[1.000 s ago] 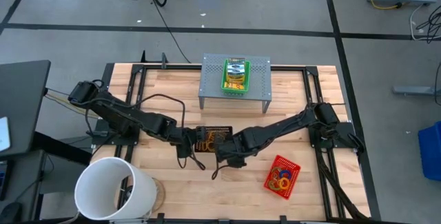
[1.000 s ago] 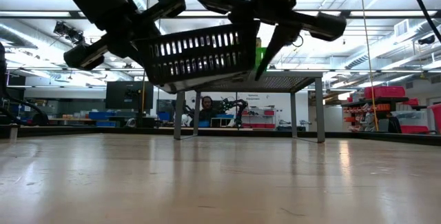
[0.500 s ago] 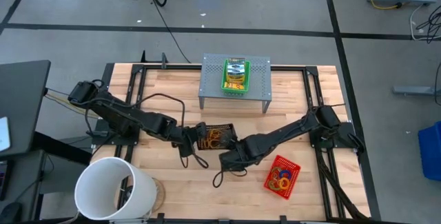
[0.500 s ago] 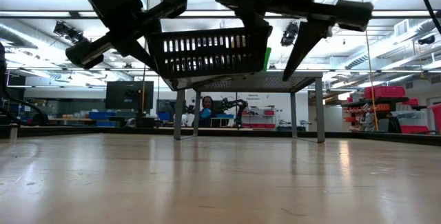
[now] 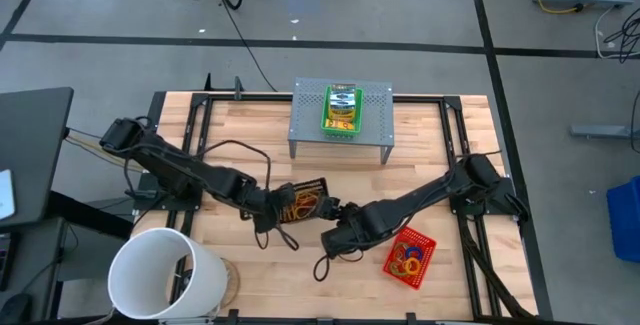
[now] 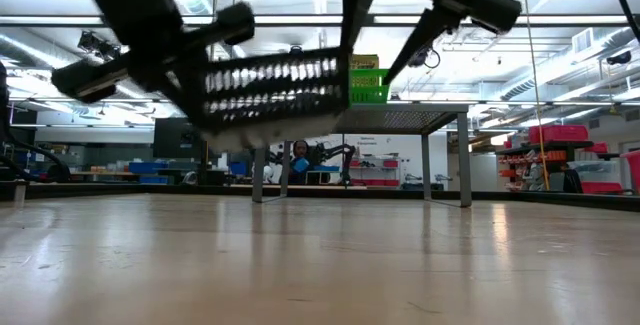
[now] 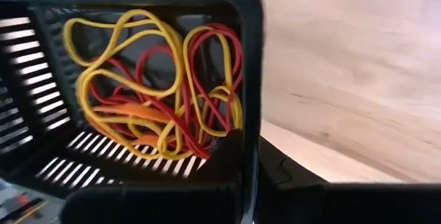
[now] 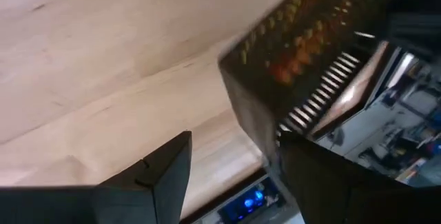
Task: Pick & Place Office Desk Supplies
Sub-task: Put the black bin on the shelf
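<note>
The left gripper (image 5: 272, 208) is clamped on the rim of the black mesh tray (image 5: 303, 201), holding it aloft above the table (image 5: 240, 135) with the rubber bands (image 7: 148, 86) inside. The right gripper (image 5: 333, 217) has its fingers spread wide just beside the tray, gripping nothing.

Two dark jointed arms (black cables trailing), pointed fingers (image 8: 162, 172)
</note>
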Motion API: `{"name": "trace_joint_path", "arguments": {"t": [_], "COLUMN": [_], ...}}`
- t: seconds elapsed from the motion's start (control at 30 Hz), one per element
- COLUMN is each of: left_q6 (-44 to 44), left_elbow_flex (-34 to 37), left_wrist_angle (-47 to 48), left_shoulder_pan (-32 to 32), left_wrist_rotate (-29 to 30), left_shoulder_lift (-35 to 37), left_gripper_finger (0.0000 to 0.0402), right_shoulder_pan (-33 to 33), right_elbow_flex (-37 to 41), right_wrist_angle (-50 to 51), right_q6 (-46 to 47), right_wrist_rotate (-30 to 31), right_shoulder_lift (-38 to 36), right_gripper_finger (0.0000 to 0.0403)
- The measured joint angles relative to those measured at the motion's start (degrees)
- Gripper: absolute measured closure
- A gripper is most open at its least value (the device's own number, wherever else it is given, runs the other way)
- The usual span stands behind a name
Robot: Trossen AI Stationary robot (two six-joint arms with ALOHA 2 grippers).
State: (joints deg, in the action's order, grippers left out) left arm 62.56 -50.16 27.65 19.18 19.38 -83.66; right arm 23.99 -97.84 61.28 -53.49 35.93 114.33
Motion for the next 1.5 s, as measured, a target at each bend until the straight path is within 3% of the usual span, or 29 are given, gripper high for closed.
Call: {"name": "trace_joint_path", "arguments": {"t": [0.2,0.57,1.0,1.17,1.33,1.5], "left_q6": [-2.21,-20.76,-39.13,-47.59,-50.04,-52.33], "left_elbow_flex": [0.05,-4.52,-9.15,-9.15,-9.59,-15.33], "left_wrist_angle": [2.79,4.83,10.78,16.06,16.60,22.32], "left_shoulder_pan": [0.00,0.00,1.55,0.97,-1.15,-4.72], "left_wrist_rotate": [0.39,15.46,23.62,24.09,24.02,23.04], "left_shoulder_lift": [-3.13,-3.61,-3.61,-3.72,-5.04,-8.15], "left_gripper_finger": [0.0398,0.0398,0.0398,0.0398,0.0398,0.0398], "right_shoulder_pan": [-0.37,1.71,6.76,7.70,7.76,7.72], "right_elbow_flex": [-0.13,-0.42,-0.42,-0.42,-0.42,-0.42], "right_wrist_angle": [-0.70,4.18,4.43,5.87,6.77,7.00], "right_q6": [-2.93,14.65,28.27,31.90,36.47,39.58], "right_wrist_rotate": [-0.37,-0.62,-0.82,-0.83,-1.55,-4.34], "right_shoulder_lift": [-1.17,-3.65,-3.70,-3.70,-3.70,-3.70], "right_gripper_finger": [0.0174,0.0180,0.0213,0.0213,0.0213,0.0213]}}
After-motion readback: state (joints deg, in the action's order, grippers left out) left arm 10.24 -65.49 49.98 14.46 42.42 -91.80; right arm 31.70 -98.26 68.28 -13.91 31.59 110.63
